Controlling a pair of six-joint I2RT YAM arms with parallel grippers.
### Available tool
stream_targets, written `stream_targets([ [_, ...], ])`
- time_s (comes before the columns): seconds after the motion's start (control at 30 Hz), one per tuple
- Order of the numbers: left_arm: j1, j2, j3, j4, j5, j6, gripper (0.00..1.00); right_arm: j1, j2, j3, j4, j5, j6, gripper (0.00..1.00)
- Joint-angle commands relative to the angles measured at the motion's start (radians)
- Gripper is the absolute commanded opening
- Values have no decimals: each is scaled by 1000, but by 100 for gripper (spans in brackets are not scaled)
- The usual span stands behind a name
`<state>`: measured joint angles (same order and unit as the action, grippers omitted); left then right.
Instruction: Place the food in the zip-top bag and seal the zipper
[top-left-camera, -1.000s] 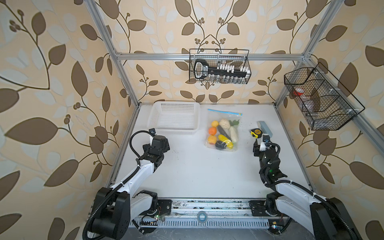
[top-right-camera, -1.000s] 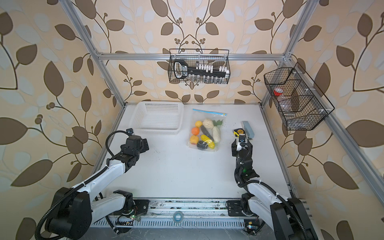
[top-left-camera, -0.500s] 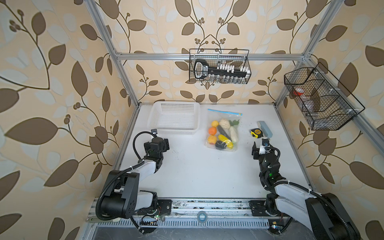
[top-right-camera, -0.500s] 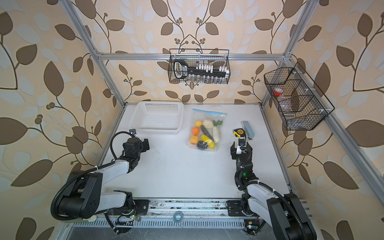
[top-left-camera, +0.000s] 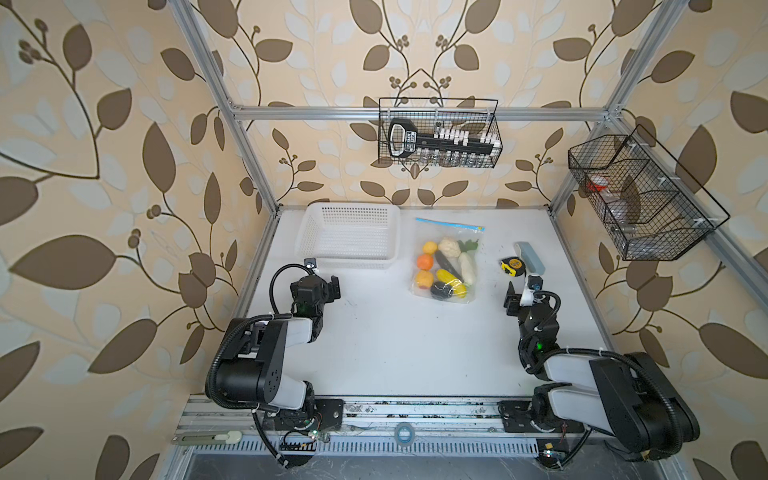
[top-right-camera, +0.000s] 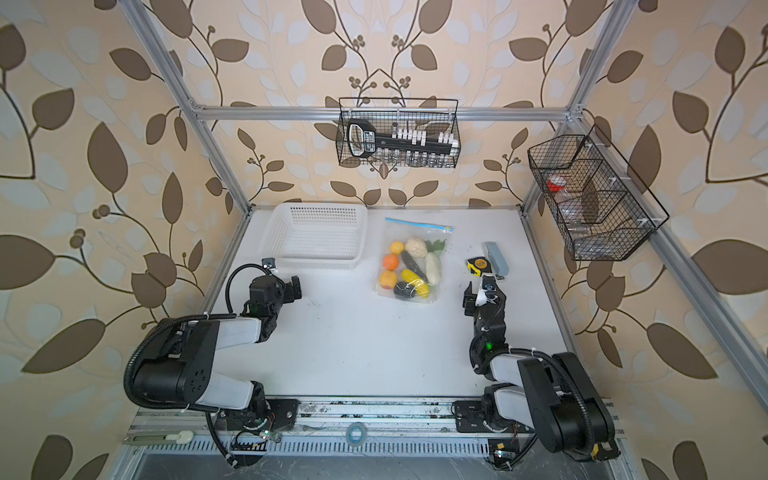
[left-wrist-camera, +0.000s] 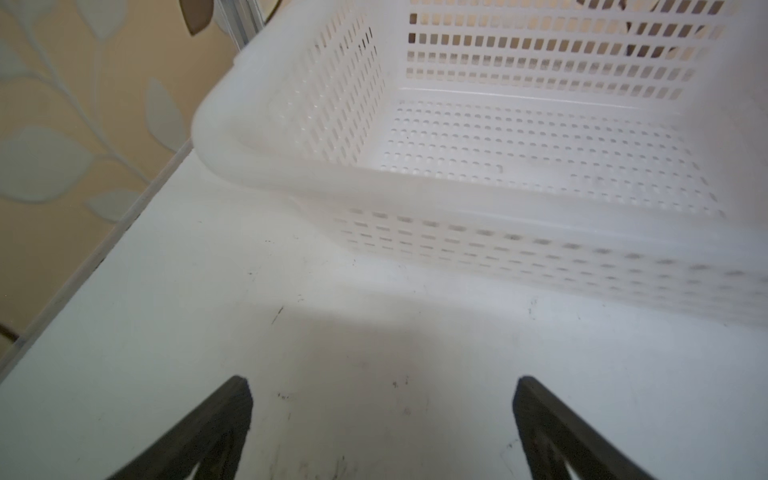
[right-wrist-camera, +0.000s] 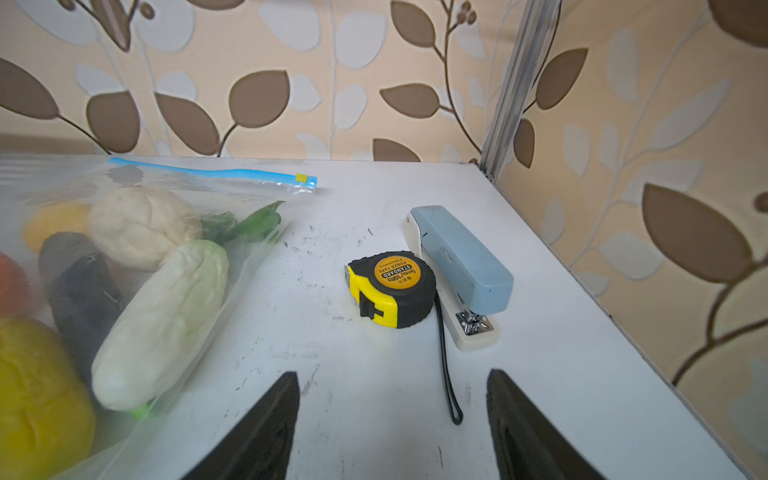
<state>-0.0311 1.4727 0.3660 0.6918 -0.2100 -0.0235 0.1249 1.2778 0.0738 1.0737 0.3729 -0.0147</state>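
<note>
Two grippers are seen, and nothing is held in either. The bag (top-left-camera: 446, 266) is laid flat toward the back of the table (top-left-camera: 395, 340), between the basket (top-left-camera: 347, 262) and the tape measure (top-left-camera: 512, 266), with the food (top-left-camera: 446, 270) inside it. The zipper (right-wrist-camera: 212, 172) is run along the bag's far edge, its long axis crosswise to the table, and its yellowish end (right-wrist-camera: 301, 178) is turned toward the right arm's side.

The right gripper (right-wrist-camera: 392, 378) is the nearer one. The bag is found ahead of it and toward the middle, near but not touched, while the tape measure and stapler (right-wrist-camera: 461, 257) are straight ahead. Its fingers are parted fairly wide over bare table. The left gripper (left-wrist-camera: 380, 386) is set well apart from the bag and faced at the basket's near wall, with its fingers spread wide.

Whether the zipper is fully closed cannot be told. If sealing is needed, the shorter reach is judged to be the right arm's.
</note>
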Motion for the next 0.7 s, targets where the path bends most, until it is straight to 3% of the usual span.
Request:
stream_targets([
  [0.0, 15, 12, -4, 79, 47, 22, 99, -18, 13, 21, 67, -24, 28, 72],
  [0.1, 24, 15, 3, 71, 65, 20, 99, -13, 93, 25, 149, -51, -3, 71],
  [0.23, 29, 18, 17, 47, 62, 11, 99, -70, 86, 89, 15, -169, 29, 74],
  [0.33, 37, 22, 25, 34, 74, 6, 99, -89, 83, 104, -27, -202, 38, 86],
  [0.4, 43, 26, 34, 22, 83, 0, 99, -91, 84, 106, -26, -209, 40, 100],
  [0.67, 72, 42, 57, -7, 127, -15, 99, -85, 77, 91, -7, -210, 28, 100],
])
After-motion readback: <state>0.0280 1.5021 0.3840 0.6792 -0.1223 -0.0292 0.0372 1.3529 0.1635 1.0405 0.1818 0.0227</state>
